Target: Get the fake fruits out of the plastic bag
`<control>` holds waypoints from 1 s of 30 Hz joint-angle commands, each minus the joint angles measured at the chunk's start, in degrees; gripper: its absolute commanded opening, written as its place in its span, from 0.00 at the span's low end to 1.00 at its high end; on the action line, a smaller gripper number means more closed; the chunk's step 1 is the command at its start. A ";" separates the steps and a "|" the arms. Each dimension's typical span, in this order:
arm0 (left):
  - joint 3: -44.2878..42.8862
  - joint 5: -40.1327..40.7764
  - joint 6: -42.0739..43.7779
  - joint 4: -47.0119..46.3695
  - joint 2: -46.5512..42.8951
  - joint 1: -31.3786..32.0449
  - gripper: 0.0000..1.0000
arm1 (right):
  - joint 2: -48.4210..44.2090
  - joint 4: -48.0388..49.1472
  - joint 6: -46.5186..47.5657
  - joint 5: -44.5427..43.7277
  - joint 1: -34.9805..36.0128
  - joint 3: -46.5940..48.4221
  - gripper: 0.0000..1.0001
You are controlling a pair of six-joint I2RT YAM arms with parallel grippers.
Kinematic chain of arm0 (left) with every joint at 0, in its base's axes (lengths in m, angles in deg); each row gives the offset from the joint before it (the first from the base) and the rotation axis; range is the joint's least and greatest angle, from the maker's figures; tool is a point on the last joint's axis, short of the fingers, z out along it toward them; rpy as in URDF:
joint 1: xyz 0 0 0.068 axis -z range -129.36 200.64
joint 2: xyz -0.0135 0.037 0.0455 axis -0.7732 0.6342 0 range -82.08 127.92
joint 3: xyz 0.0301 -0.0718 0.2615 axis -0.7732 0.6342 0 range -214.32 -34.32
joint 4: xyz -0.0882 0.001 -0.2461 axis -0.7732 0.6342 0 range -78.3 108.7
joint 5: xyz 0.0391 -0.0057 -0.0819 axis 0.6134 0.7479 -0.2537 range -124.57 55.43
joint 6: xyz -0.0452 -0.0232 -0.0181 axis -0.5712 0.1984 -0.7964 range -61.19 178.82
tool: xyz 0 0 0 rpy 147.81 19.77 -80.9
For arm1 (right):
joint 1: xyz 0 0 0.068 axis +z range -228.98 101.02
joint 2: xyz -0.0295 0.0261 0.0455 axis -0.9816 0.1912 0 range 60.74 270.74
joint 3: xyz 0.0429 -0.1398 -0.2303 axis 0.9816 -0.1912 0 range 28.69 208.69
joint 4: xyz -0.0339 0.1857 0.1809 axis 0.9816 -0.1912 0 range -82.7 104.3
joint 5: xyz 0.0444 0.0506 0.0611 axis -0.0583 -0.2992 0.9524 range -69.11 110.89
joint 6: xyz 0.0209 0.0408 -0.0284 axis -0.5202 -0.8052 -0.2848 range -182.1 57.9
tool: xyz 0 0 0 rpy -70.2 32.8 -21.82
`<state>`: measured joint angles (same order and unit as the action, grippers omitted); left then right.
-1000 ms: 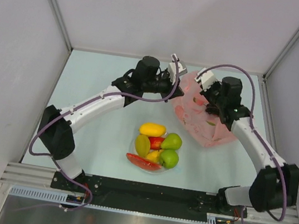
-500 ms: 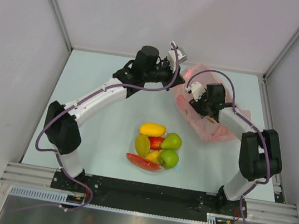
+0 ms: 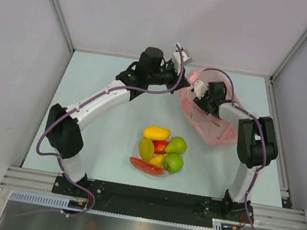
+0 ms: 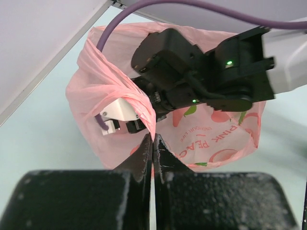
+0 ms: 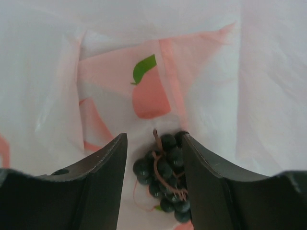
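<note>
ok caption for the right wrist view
Jaws open, the right gripper faces the grape bunch inside the pink plastic bag.

**A:** What is the desk (image 3: 108, 150) like?

**B:** Smooth and pale blue-green. White panels stand along its left, far and right sides, and a metal rail runs along the near edge.

**A:** What lies on it?

**B:** Two things. A shallow white bowl (image 3: 134, 148) sits around the middle, nearer the front edge, heaped with fake fruits (image 3: 160, 147). A crinkled pink plastic bag (image 3: 220, 135) rests at the far right, its bottom on the surface and its top standing up.

**A:** Do they touch?

**B:** No, they are apart, with a strip of bare desk between them.
</note>
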<state>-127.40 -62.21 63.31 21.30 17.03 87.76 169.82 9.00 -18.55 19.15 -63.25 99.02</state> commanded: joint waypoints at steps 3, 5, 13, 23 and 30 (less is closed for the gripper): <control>-0.88 -0.93 -0.10 -0.73 -1.55 0.05 0.00 | 5.62 0.64 2.59 -3.00 -0.70 5.70 0.51; -0.97 -0.75 -0.01 -0.82 -1.46 0.14 0.00 | 6.32 1.43 3.03 -3.97 -0.96 5.96 0.50; -0.53 -1.01 -0.54 -1.08 -1.29 0.14 0.00 | 6.42 1.97 4.44 -4.86 -0.79 6.49 0.05; -3.07 3.37 -0.18 -2.40 1.43 -1.61 0.00 | -15.80 -8.49 -5.48 10.51 2.73 6.40 0.00; -11.24 8.73 0.60 -3.98 7.58 -6.53 0.00 | -28.73 -11.75 -12.34 15.35 3.26 6.40 0.00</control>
<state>-133.30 -58.30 63.35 19.79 22.30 84.92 146.98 -0.55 -24.89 29.32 -59.97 103.43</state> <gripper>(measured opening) 0.006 0.012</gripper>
